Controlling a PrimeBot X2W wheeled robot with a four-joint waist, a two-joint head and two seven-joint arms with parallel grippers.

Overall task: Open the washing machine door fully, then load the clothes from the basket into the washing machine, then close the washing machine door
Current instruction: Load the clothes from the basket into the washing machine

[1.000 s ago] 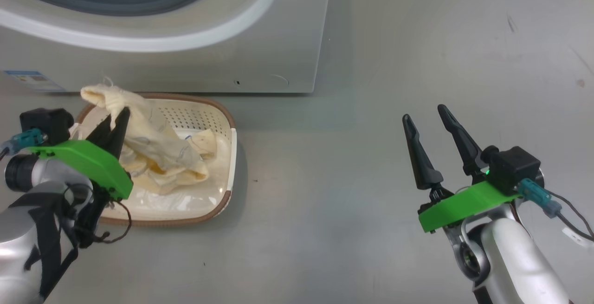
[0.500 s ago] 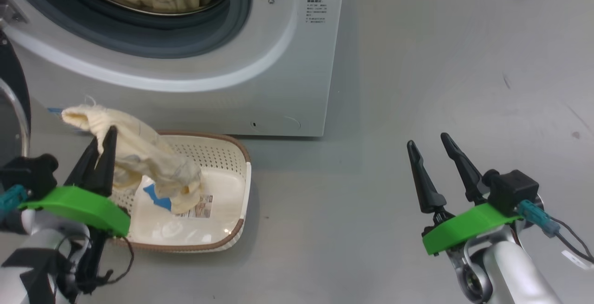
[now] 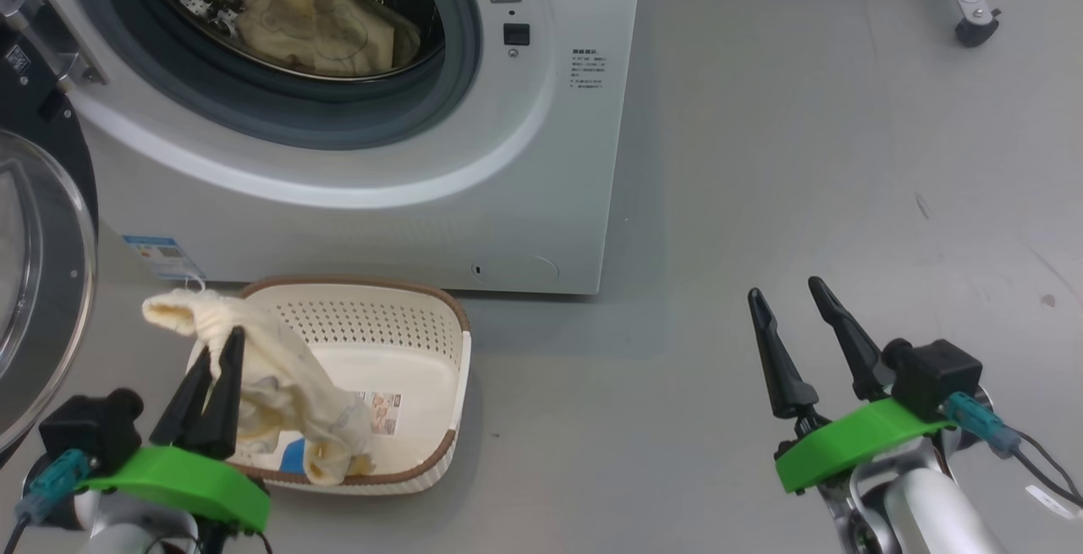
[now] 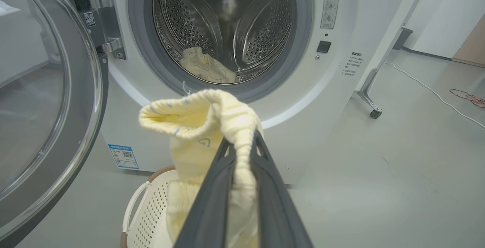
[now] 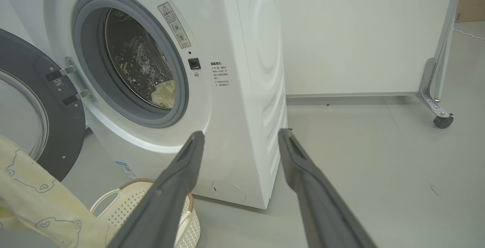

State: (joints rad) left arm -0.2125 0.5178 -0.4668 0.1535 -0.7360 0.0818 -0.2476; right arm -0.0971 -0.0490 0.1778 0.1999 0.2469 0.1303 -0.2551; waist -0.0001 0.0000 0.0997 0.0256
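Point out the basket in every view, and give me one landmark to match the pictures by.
Head view: basket at lower left, on the floor before the washing machine.
Left wrist view: basket at the bottom edge, left of centre, behind the clothes.
Right wrist view: basket at the bottom, left of centre.
Shared landmark: the blue sticker low on the washing machine's front, above the basket.
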